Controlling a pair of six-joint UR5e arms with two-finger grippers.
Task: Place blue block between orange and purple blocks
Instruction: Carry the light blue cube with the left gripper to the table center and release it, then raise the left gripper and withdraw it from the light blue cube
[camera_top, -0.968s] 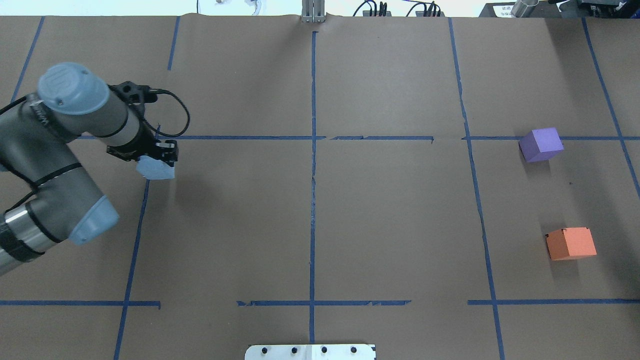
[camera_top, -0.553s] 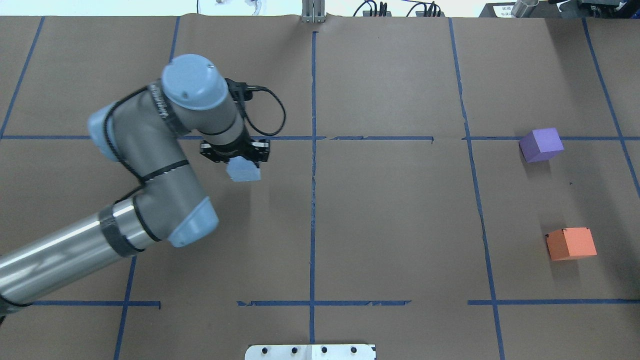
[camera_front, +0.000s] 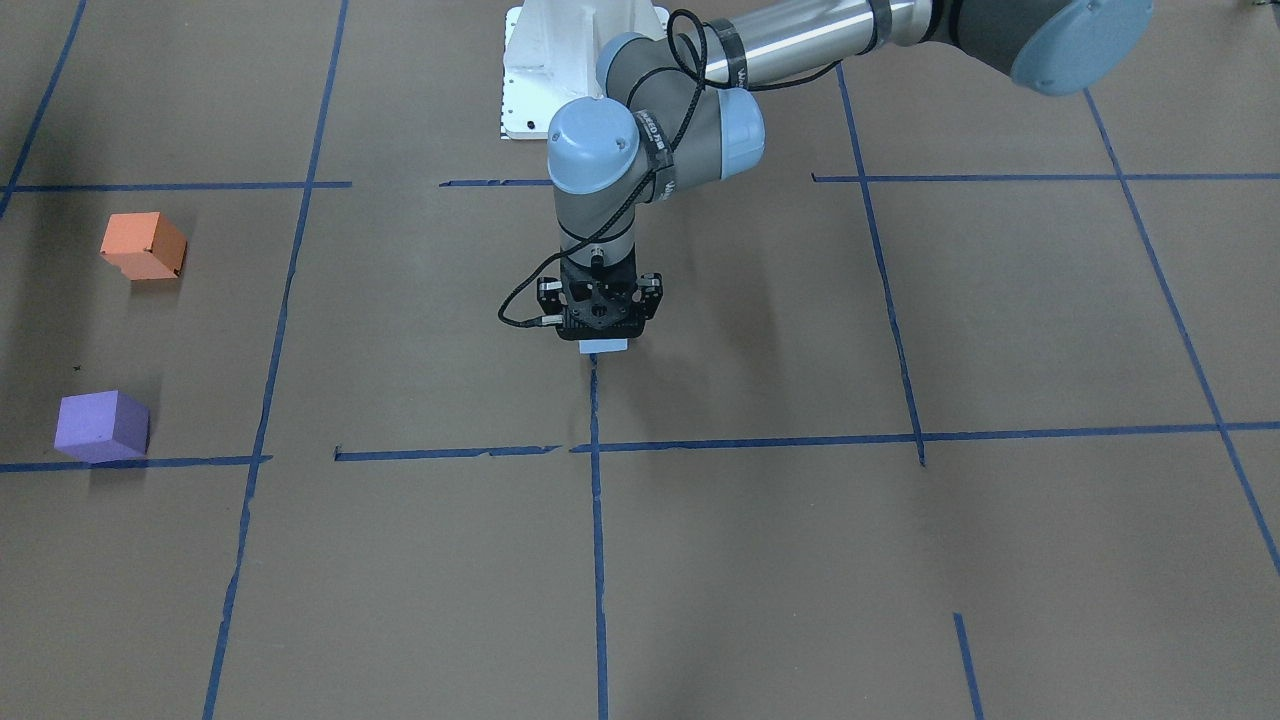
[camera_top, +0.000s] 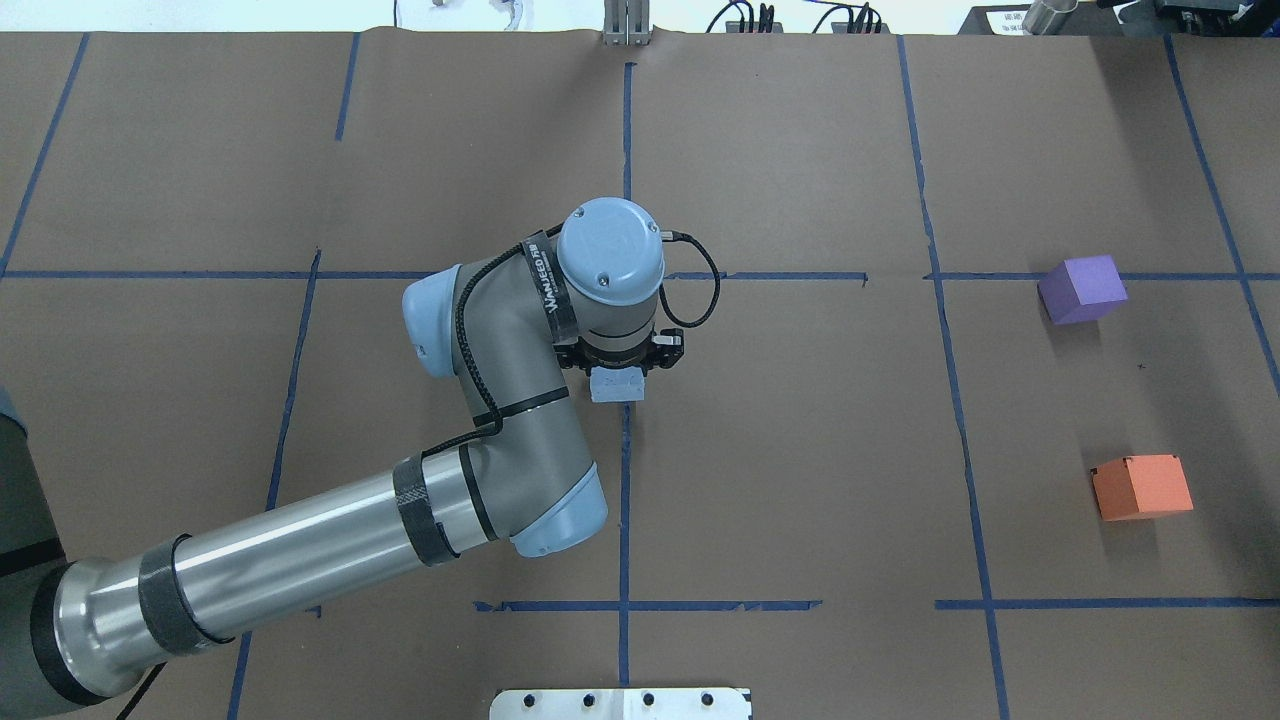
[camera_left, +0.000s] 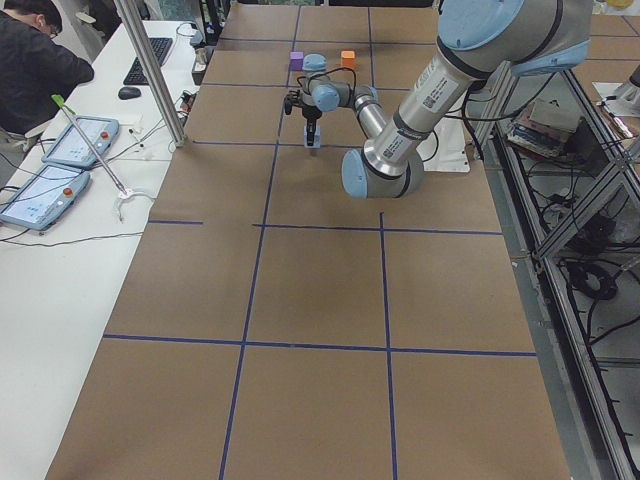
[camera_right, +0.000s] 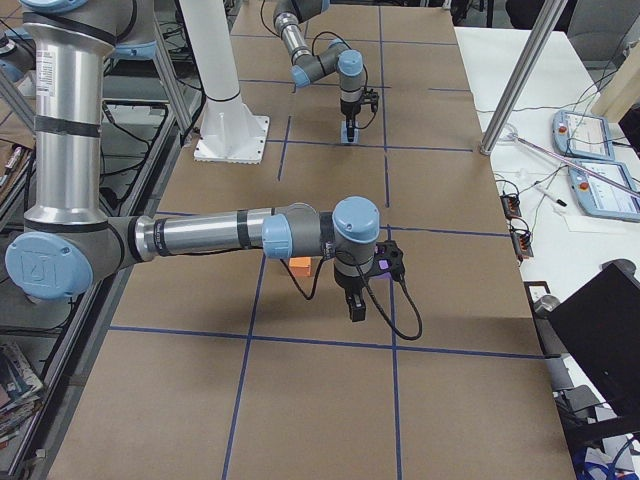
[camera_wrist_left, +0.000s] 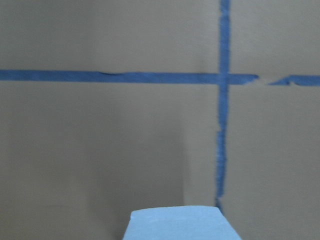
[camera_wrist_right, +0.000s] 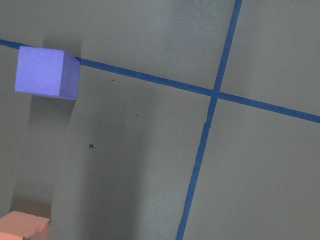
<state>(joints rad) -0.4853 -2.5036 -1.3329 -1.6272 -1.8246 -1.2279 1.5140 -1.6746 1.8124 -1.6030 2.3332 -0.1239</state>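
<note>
Left gripper (camera_front: 600, 338) is clamping the blue block (camera_top: 617, 386), holding it off the table (camera_top: 800, 470) over the center tape line (camera_top: 624, 500). Purple block (camera_top: 1082, 288) and orange block (camera_top: 1142, 487) are sitting well apart from it on the robot's right, with a gap between them. Right gripper (camera_right: 357, 308) is hanging near those two; can't tell whether it's open or closed.
</note>
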